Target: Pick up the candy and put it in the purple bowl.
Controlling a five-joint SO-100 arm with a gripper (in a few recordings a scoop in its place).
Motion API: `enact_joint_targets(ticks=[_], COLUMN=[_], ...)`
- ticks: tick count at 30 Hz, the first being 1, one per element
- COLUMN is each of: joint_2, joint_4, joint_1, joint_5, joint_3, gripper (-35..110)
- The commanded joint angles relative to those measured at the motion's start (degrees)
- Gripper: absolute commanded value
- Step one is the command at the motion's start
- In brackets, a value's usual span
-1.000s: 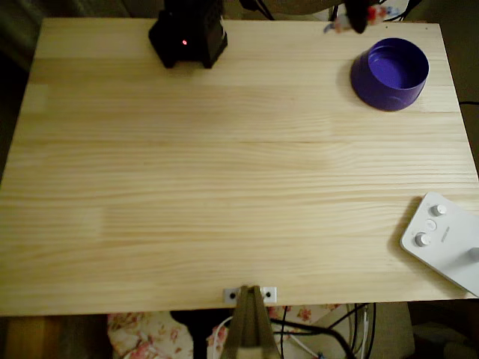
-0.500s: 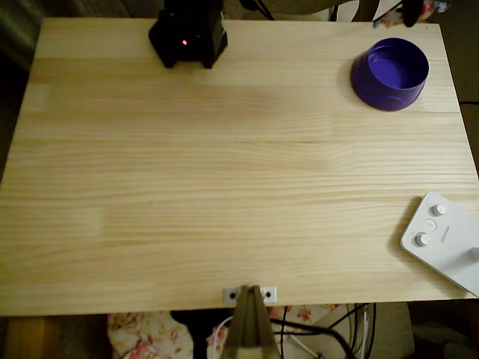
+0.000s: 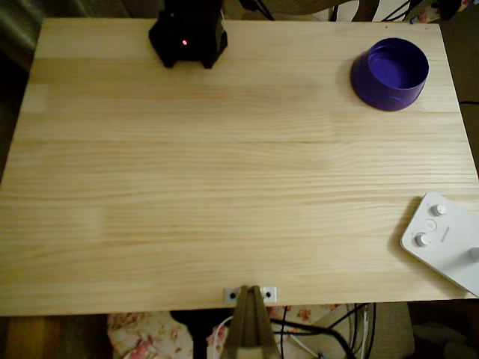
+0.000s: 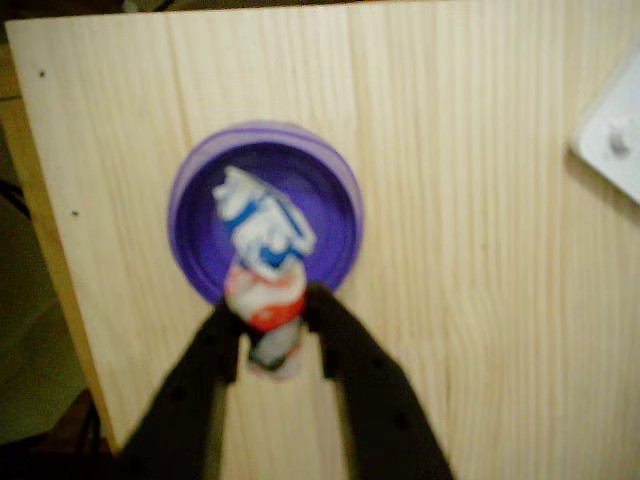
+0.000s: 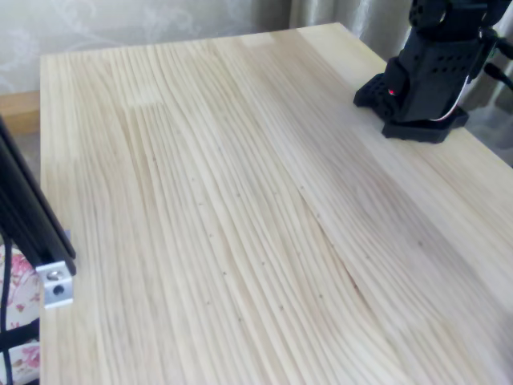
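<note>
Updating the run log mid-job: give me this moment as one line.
gripper: shut on candy | position: above purple bowl, candy not released | bowl: upright at table corner | white device: untouched

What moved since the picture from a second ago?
In the overhead view, the pincer carried the candy rightward along the table's far edge. It is still shut on the candy, with the purple bowl below in the wrist view. The bowl and the white device stayed put.

Likely a home: pine table (image 3: pixel 224 164), floral fabric (image 3: pixel 150 333), curtain (image 5: pixel 329 12).
</note>
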Motion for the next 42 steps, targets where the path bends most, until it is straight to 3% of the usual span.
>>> enact_joint_targets(ticks=[1,23,42], joint_2=[0.6,-2.2,-0.8], joint_4=[-2.1,-2.0,0.1], joint_1=[-2.0,0.8,-0.2], joint_5=[0.4,-0.2,1.2], joint_3=[-7.0,-3.9,0.3], gripper=[1,3,15])
